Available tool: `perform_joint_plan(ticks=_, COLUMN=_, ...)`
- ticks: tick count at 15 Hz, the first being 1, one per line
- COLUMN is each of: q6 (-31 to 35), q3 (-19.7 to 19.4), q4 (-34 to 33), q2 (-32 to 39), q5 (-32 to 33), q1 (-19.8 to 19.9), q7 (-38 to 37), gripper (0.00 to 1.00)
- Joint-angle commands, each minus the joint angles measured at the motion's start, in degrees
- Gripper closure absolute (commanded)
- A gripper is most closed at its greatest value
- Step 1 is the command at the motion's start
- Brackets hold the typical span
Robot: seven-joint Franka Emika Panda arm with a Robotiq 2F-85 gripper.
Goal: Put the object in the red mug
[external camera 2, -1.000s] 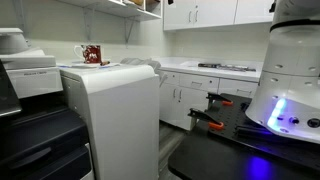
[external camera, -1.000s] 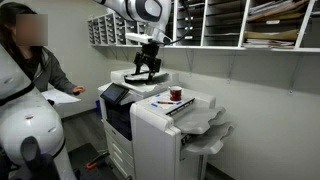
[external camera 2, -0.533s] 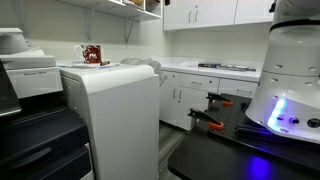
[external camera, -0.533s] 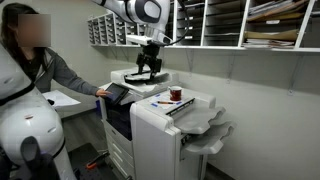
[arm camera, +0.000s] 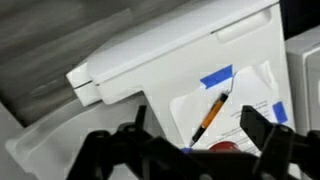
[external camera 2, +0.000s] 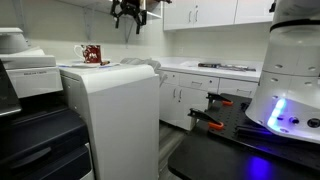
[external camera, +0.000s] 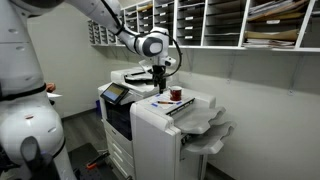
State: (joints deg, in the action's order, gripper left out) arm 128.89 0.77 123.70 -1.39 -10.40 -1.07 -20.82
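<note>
The red mug point(external camera: 176, 95) stands on top of a white machine point(external camera: 160, 130); it also shows in an exterior view point(external camera 2: 92, 54). In the wrist view only its rim point(arm camera: 228, 148) peeks out at the bottom edge. An orange and black pen point(arm camera: 210, 117) lies on a paper sheet next to the mug, also visible in an exterior view point(external camera: 163, 101). My gripper point(external camera: 160, 76) hangs above the pen and to the side of the mug, and shows high up in an exterior view point(external camera 2: 128, 14). In the wrist view its fingers point(arm camera: 200, 128) are spread wide and empty.
A copier with a raised scanner lid point(external camera: 135, 78) stands beside the white machine, whose top fills much of the wrist view point(arm camera: 170, 55). Mail shelves point(external camera: 240, 20) line the wall above. Blue tape pieces point(arm camera: 216, 76) hold the paper. A counter with cabinets point(external camera 2: 200, 85) sits further back.
My arm has swung from over the copier lid toward the white machine with the pen and mug. The gripper now appears at the top of an exterior view. The person at left is mostly out of view.
</note>
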Motion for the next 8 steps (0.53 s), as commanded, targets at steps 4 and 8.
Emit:
perform_joint_plan(ticks=4, q6=10.7, q3=-1.2, q4=-9.5, q2=14.2, q5=2.2, q1=-2.4, q7=-22.5, gripper=0.0)
perform_joint_plan(ticks=8, q6=11.3, q3=-4.0, q4=-13.5, q2=18.7, q5=5.9, q1=-5.9, q7=-38.6, gripper=0.0)
